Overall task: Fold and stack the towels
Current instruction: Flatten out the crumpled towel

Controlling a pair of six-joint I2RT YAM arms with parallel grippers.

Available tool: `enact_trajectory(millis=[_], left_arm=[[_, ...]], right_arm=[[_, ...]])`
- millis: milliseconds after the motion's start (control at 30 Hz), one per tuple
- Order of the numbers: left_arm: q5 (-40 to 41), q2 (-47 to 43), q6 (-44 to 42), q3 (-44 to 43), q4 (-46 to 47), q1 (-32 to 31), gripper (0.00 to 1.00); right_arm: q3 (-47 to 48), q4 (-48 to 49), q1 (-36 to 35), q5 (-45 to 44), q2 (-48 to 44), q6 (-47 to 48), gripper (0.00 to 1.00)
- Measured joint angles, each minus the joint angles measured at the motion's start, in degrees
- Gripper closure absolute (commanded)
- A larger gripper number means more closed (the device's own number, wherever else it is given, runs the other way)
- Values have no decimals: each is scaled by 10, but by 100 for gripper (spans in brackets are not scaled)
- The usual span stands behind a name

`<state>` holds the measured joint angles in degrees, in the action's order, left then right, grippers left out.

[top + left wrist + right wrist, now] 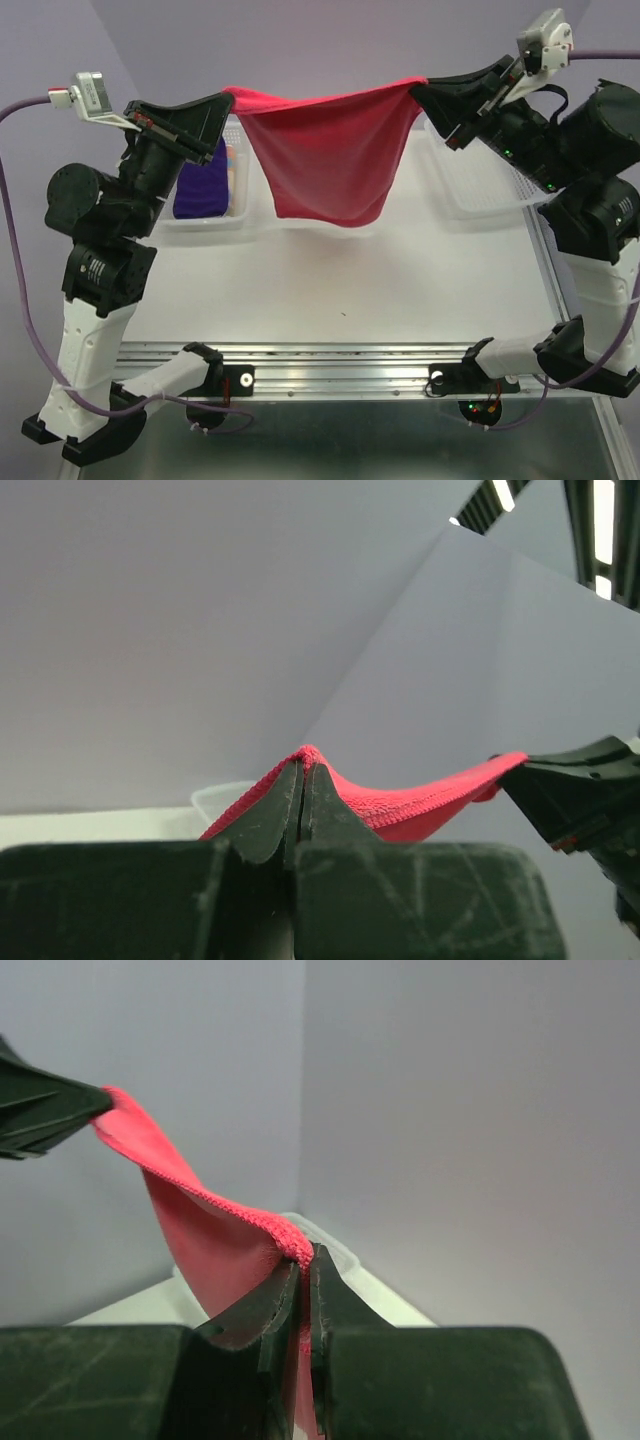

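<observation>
The hot pink towel [325, 150] hangs in the air, stretched between both grippers high above the table. My left gripper [228, 97] is shut on its left top corner [310, 755]. My right gripper [418, 88] is shut on its right top corner [300, 1245]. The towel sags in the middle and its lower edge hangs free above the table. The deep purple towel [203, 182] lies folded in the left basket [205, 222], with a striped pastel towel [232, 170] beside it. The second striped towel is hidden.
A second white perforated basket [480, 195] stands at the back right, under my right arm. The white table [340, 290] stretches below the hanging towel. A metal rail [340, 355] runs along the near edge.
</observation>
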<state>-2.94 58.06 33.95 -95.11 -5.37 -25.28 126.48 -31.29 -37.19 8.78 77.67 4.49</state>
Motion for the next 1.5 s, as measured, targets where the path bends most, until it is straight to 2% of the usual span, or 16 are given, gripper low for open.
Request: enact_trajectory(millis=[200,367,567,700,833,1000,1133,1233,1500], left_arm=[[-113,-31,42,2,0,0,100],[-153,-50,61,10,3,0,100],[-147,-62,63,38,9,0,100],[-110,-43,53,65,16,0,100],[-63,23,38,83,26,15,100],[-44,145,34,94,56,74,100],[-43,282,25,90,71,119,100],[-41,369,11,63,75,128,100],[-54,565,-20,-113,88,130,100]], right_arm=[[0,-18,0,85,-38,-43,99],[-11,-24,0,133,-62,-73,99],[-56,-16,0,113,-79,-82,99],[-95,5,0,37,-61,-82,99],[-111,29,0,-79,6,-74,99],[-120,56,12,-191,145,-52,99],[-119,68,56,-200,234,-49,99],[-115,89,108,-191,311,-53,99],[-65,134,195,-119,461,-64,99]])
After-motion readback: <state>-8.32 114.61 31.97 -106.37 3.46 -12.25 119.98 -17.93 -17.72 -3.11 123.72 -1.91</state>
